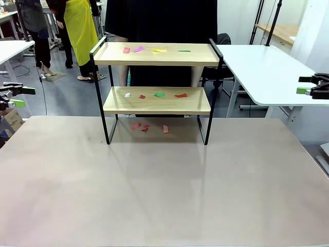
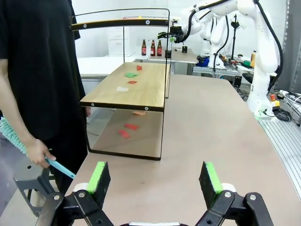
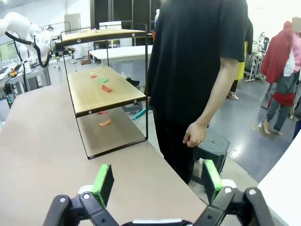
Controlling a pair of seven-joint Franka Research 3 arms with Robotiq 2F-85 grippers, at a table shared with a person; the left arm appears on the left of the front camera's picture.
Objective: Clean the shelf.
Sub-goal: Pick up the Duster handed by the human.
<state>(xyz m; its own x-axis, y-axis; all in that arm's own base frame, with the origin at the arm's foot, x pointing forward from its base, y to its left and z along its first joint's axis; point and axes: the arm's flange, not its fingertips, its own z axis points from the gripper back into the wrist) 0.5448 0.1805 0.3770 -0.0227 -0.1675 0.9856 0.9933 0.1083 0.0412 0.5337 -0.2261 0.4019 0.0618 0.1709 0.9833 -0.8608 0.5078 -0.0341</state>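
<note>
The shelf [image 1: 157,103], two light wooden boards in a thin black frame, stands at the far middle of the table. Small coloured paper scraps [image 1: 159,50] lie on its top board, more scraps [image 1: 159,94] on the lower board, and a few scraps [image 1: 145,127] on the table beneath. My left gripper [image 1: 20,96] hangs open off the table's left side, far from the shelf. In its wrist view the left gripper [image 2: 155,181] is open and empty, facing the shelf [image 2: 136,89] end-on. My right gripper [image 1: 307,85] is open at the far right. The right gripper [image 3: 155,183] holds nothing and looks at the shelf [image 3: 101,92].
A person in black [image 1: 159,20] stands behind the shelf. One hand holds a teal duster [image 2: 14,136]; the other hand [image 3: 195,134] hangs empty. A white side table [image 1: 267,72] stands at the back right. The wide tabletop [image 1: 164,190] lies in front of the shelf.
</note>
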